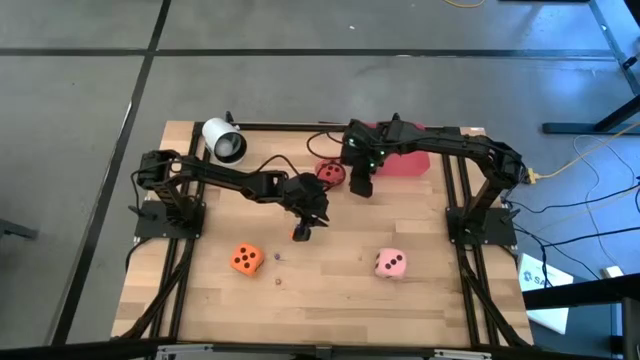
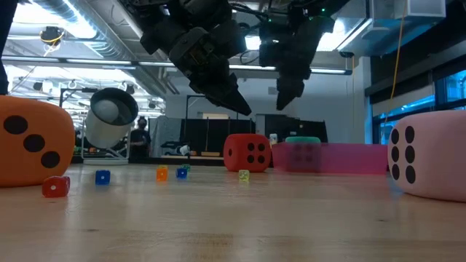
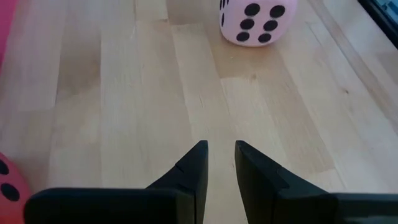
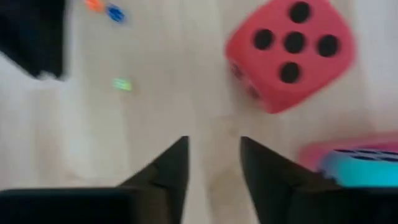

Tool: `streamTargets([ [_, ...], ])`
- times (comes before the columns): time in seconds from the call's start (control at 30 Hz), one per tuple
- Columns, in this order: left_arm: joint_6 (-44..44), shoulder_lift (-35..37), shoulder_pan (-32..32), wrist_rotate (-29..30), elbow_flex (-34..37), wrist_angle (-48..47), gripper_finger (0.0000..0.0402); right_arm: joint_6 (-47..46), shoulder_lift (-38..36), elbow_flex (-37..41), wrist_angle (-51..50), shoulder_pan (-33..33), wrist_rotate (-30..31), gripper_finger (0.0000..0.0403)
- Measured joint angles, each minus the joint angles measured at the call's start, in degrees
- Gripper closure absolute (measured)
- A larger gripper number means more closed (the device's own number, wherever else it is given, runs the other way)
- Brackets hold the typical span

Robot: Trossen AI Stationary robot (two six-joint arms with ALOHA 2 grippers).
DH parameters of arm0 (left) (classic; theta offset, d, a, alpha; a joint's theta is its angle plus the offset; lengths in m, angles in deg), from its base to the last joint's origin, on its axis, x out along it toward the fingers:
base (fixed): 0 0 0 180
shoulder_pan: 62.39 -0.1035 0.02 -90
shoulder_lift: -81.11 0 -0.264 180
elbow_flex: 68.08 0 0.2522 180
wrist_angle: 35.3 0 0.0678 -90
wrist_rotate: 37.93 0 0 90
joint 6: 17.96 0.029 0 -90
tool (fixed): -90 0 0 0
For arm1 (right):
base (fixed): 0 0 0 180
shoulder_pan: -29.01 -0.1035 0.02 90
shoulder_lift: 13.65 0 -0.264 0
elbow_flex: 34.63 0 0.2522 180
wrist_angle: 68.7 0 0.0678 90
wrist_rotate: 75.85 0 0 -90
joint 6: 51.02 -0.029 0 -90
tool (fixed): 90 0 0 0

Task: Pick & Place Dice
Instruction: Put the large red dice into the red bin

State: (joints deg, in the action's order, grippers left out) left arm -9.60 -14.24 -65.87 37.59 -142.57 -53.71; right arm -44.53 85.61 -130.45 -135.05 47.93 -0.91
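Worktop (image 1: 330,290), wooden, holding:
- Red die (image 1: 331,172): near the far edge, beside the red tray (image 1: 405,160).
- Green die (image 2: 302,140): in that tray.
- Orange die (image 1: 246,259), pink die (image 1: 390,263): toward the near edge, well apart.
- Right end effector (image 1: 360,187): just beside the red die, fingers parted, empty.
- Left end effector (image 1: 302,232): mid-worktop, narrow gap, nothing grasped.

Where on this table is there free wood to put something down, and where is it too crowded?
Bare wood lies between the orange die and the pink die, and along the near table edge. The far side is crowded: white cylinder, red die, flat pink tray, both arms above. Tiny dice dot the left.
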Motion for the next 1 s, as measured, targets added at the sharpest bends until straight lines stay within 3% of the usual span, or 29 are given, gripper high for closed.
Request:
streamTargets([
  [0.13, 0.0, 0.5, 0.0, 0.5, -2.4, -5.4, 0.0327, -2.9, 0.0, -0.1, 0.1, 0.0, -5.6, 0.0157],
  [0.37, 2.8, 5.1, 0.0, 5.9, -4.4, -16.8, 0.0327, -3.1, -1.2, -0.1, 0.0, -0.5, -1.9, 0.0076],
  [0.57, 1.1, 11.1, 0.0, 10.0, -4.3, -27.1, 0.0327, -1.3, -9.4, -0.1, 2.2, -3.8, 9.9, 0.0070],
  [0.73, -1.4, 17.6, 0.1, 10.0, -1.7, -28.8, 0.0327, -2.0, -19.2, 2.0, 7.5, -8.2, 18.3, 0.0082],
  [0.87, -3.0, 23.7, 0.5, 10.4, 2.1, -27.8, 0.0327, -5.0, -26.8, 6.8, 10.3, -11.1, 21.4, 0.0089],
  [1.0, -3.5, 29.0, 0.5, 11.0, 7.2, -20.3, 0.0327, -9.0, -33.6, 15.1, 16.4, -14.4, 25.0, 0.0092],
])
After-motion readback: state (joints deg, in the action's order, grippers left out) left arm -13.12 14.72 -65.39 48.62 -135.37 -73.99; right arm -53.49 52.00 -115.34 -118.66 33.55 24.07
